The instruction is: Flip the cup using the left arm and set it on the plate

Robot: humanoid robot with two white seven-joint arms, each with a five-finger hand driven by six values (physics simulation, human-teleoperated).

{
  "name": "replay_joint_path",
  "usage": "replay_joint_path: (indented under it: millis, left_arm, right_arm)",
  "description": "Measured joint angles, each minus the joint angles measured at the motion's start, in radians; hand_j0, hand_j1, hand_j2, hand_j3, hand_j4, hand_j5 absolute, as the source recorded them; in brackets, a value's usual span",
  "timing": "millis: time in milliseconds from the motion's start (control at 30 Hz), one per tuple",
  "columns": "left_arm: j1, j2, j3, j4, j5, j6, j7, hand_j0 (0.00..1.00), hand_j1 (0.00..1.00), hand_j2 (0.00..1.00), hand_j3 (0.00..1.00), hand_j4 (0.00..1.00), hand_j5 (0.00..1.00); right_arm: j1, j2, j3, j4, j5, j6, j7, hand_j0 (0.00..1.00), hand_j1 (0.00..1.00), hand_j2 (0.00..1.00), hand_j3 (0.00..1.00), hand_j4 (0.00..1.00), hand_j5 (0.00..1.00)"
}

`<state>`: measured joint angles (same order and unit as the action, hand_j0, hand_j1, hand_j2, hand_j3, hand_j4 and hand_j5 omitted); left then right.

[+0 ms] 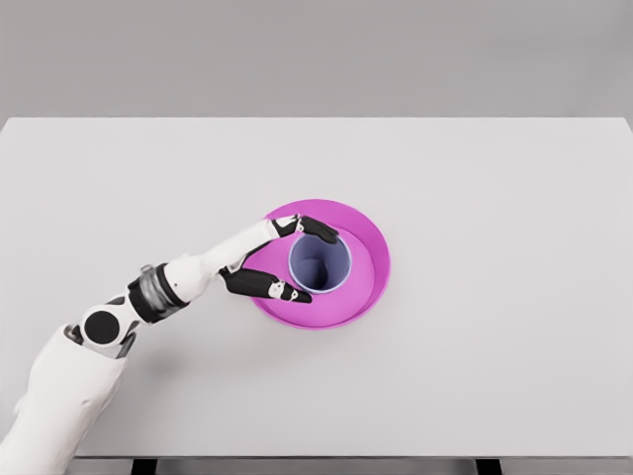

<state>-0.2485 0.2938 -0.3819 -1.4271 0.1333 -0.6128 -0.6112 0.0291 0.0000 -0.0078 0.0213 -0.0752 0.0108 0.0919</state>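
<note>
White arm first: the left arm comes in from the low left corner and reaches up and to the right across the pale grey table [495,376]. No right arm shows at all, so the left is the only one near the job.

At the end of that arm is the left hand [277,259], with black fingers. The fingers are spread apart in a wide open shape. One finger [316,230] points along the far side of the cup and another [272,288] lies along the near side. They sit just beside the cup wall. I cannot tell for sure if they touch it, but they do not look squeezed on it.

The cup [319,263] is pale purple. It sits just to the right of the hand, between those two fingers. It stands straight up with its open mouth facing up, so we look right down inside it. Its long way runs up and down.

The cup stands on the pink plate [371,287], at about the plate's middle.

To me the flip looks done, and the cup is where it should be. The hand would next pull back to the left, the way its arm came, without bumping the cup over.
</note>
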Motion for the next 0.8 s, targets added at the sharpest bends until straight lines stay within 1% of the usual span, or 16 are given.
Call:
replay_joint_path:
  millis: [33, 67, 100, 133, 167, 333, 800]
  left_arm:
    - [0.000, 0.000, -0.001, 0.003, -0.001, 0.000, 0.000, 0.81, 0.81, 0.81, 0.81, 0.81, 0.81]
    - [0.000, -0.001, -0.001, 0.005, -0.003, 0.000, 0.000, 0.85, 0.85, 0.85, 0.85, 0.85, 0.85]
    - [0.000, -0.001, -0.002, 0.007, -0.005, 0.000, 0.000, 0.86, 0.86, 0.86, 0.86, 0.86, 0.86]
    - [0.000, -0.002, -0.002, 0.008, -0.011, 0.000, 0.000, 0.90, 0.90, 0.90, 0.90, 0.90, 0.90]
    - [0.000, -0.003, -0.002, 0.008, -0.017, 0.000, 0.000, 0.99, 0.99, 0.99, 0.99, 0.99, 0.99]
    - [0.002, -0.008, -0.002, 0.010, -0.031, 0.000, 0.000, 1.00, 1.00, 1.00, 1.00, 1.00, 1.00]
    - [0.002, -0.008, -0.003, 0.008, -0.036, 0.000, 0.000, 1.00, 1.00, 1.00, 1.00, 1.00, 1.00]
  right_arm:
    - [0.000, 0.000, 0.000, 0.000, 0.000, 0.000, 0.000, 1.00, 1.00, 1.00, 1.00, 1.00, 1.00]
    - [0.000, 0.000, 0.000, 0.000, 0.000, 0.000, 0.000, 1.00, 1.00, 1.00, 1.00, 1.00, 1.00]
    - [-0.002, 0.000, 0.000, 0.000, 0.000, 0.000, 0.000, 1.00, 1.00, 1.00, 1.00, 1.00, 1.00]
    - [0.000, 0.000, 0.000, 0.000, 0.000, 0.000, 0.000, 1.00, 1.00, 1.00, 1.00, 1.00, 1.00]
    - [0.000, 0.000, 0.000, 0.000, 0.000, 0.000, 0.000, 1.00, 1.00, 1.00, 1.00, 1.00, 1.00]
    - [0.000, 0.000, 0.000, 0.000, 0.000, 0.000, 0.000, 1.00, 1.00, 1.00, 1.00, 1.00, 1.00]
    - [-0.002, 0.000, 0.000, 0.000, 0.000, 0.000, 0.000, 1.00, 1.00, 1.00, 1.00, 1.00, 1.00]
